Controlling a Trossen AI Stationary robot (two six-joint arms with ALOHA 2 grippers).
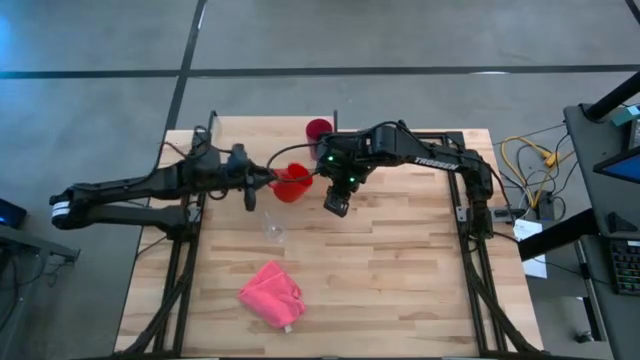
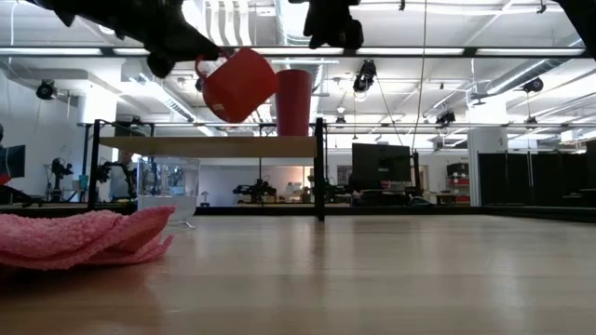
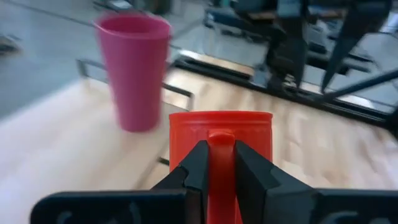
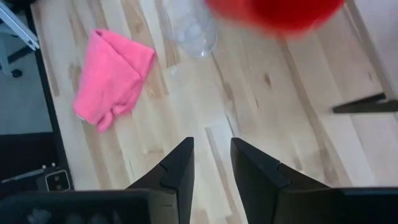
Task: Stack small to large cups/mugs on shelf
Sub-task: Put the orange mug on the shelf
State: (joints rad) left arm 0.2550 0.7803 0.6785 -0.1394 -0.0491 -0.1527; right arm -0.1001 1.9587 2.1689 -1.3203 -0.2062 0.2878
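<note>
The red-orange mug (image 1: 292, 183) hangs in the air at my left gripper (image 1: 270, 180), which is shut on its handle. In the low view the mug (image 2: 239, 84) is tilted above the shelf board (image 2: 209, 146), just left of the magenta tumbler (image 2: 292, 102). The tumbler (image 1: 319, 130) stands upright on the shelf. The clear cup (image 1: 273, 228) stands on the tabletop nearer the front. My right gripper (image 1: 337, 200) hovers open beside the mug, pointing down, and touches nothing. My left gripper (image 3: 219, 149) pinches the mug's handle (image 3: 219, 142) between its two fingers, which lie on either side of the handle loop. It comes roughly level from the table's left. The mug is lifted clear of shelf and table and tilts in the hold.
A crumpled pink cloth (image 1: 272, 293) lies near the table's front, left of centre. The shelf's thin black uprights (image 2: 319, 167) stand at its corners. Bare tabletop (image 1: 400, 260) spreads to the right of the cloth and cup.
</note>
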